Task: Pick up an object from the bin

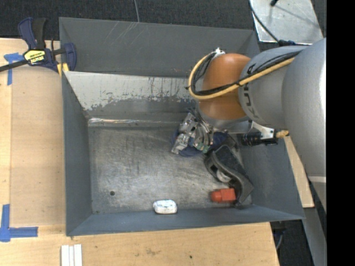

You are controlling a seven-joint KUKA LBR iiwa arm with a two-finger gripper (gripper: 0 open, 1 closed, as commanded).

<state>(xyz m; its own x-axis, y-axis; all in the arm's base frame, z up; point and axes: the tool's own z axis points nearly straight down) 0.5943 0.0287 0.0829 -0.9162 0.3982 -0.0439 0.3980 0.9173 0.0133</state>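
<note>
Gripper (187,137) down at right, black curved piece (228,169) beside (red block (223,195) near)

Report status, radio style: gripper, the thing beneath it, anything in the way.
Gripper low in bin, back right, over a dark blue thing. Black curved piece and red block close beside. White oval piece apart, by front wall.

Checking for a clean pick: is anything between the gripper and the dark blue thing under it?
Nothing visible. The gripper is right over the dark blue thing near the back wall of the bin. The black curved piece lies beside it to the right; the red block and white oval thing lie apart by the front wall.
</note>
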